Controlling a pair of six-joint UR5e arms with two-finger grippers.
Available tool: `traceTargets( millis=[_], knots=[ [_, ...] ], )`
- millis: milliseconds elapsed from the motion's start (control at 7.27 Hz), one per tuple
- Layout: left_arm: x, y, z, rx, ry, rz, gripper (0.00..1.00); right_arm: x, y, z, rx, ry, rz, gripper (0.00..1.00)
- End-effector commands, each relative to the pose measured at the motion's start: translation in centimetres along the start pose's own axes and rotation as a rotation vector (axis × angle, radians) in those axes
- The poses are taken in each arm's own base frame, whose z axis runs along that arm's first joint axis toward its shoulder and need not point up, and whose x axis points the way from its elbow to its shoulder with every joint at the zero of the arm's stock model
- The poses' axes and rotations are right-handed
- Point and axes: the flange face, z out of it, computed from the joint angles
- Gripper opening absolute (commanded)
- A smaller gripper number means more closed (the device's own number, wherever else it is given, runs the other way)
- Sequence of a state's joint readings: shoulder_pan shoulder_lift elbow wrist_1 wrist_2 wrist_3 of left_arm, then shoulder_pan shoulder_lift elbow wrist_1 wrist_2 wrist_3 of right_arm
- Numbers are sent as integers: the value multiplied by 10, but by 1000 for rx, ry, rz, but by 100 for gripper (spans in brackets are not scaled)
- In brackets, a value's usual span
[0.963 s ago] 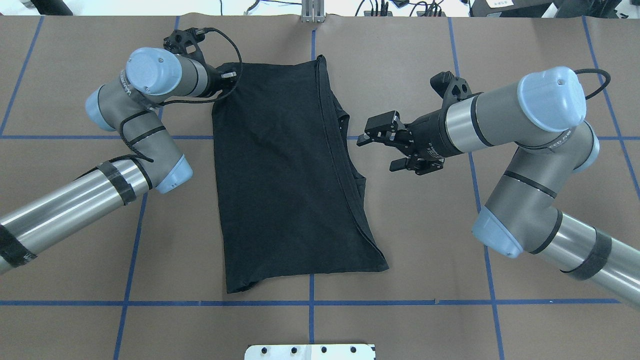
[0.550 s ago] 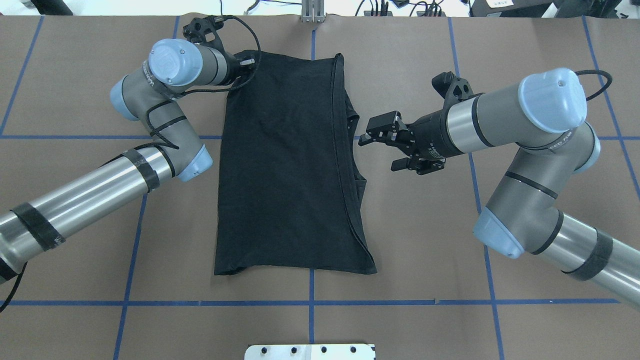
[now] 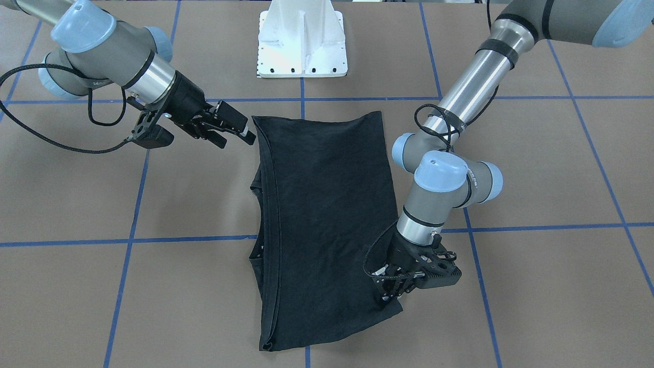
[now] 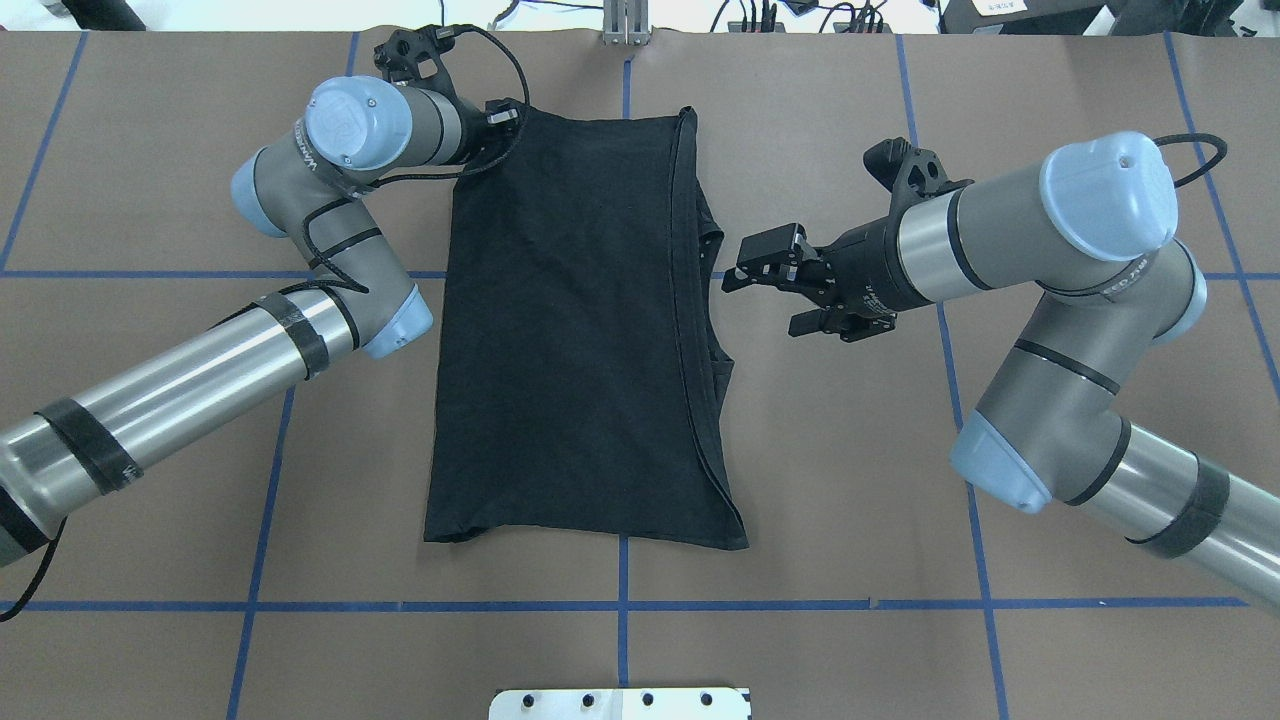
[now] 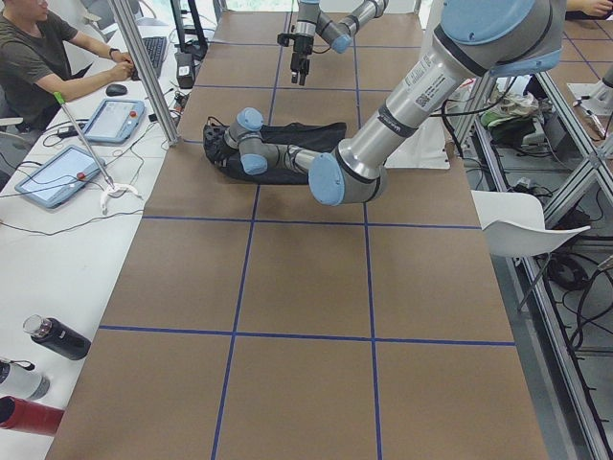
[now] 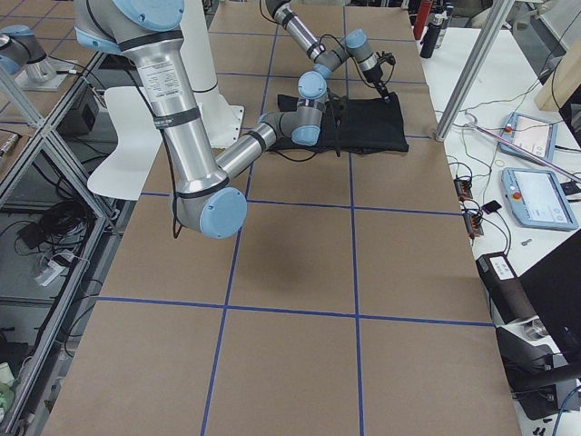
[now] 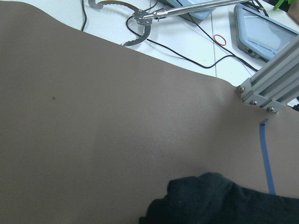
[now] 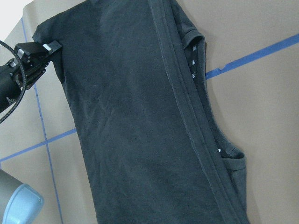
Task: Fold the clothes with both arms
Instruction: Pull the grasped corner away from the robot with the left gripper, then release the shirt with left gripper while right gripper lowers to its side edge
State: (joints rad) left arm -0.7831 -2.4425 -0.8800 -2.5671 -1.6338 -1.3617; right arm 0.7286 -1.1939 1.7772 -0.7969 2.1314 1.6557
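Note:
The black T-shirt (image 4: 570, 330) lies folded lengthwise on the brown table, plain side up, with sleeves and folded edges along its right side. My left gripper (image 4: 505, 115) is opening at the shirt's far left corner; it also shows in the front-facing view (image 3: 391, 291) and the right wrist view (image 8: 39, 51). The left wrist view shows only that corner of the shirt (image 7: 210, 200). My right gripper (image 4: 765, 298) is open and empty, just right of the shirt's sleeve edge, apart from it. It shows in the front-facing view (image 3: 235, 139) too. The right wrist view looks onto the shirt (image 8: 131, 121).
The white base pedestal (image 3: 302, 43) stands at the near edge of the table. An aluminium post (image 4: 625, 25) and cables sit at the far edge. Blue tape lines (image 4: 800, 604) cross the table. An operators' desk with tablets (image 5: 57, 172) lies beyond the far edge.
My left gripper has moved farther away and to the right, dragging the shirt's far left corner with it; the whole shirt slid and straightened. The right gripper has hardly moved.

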Motion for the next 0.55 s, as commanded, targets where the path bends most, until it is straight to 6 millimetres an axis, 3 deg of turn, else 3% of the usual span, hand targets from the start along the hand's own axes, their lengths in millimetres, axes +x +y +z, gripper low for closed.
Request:
traceTargets(
  millis=[0, 138, 275, 413],
  knots=[
    [-8, -43, -16, 45, 7, -15, 100, 1, -9, -1, 23, 24, -12, 100],
    [-22, -68, -35, 69, 15, 24, 100, 3, -11, 2, 37, 45, -21, 100],
    [-44, -80, -58, 26, 45, 46, 100, 3, -13, 5, 51, 78, -85, 100],
    [-67, -75, -84, -47, 81, 54, 100, -4, -15, 9, 54, 133, -111, 100]
  ],
)
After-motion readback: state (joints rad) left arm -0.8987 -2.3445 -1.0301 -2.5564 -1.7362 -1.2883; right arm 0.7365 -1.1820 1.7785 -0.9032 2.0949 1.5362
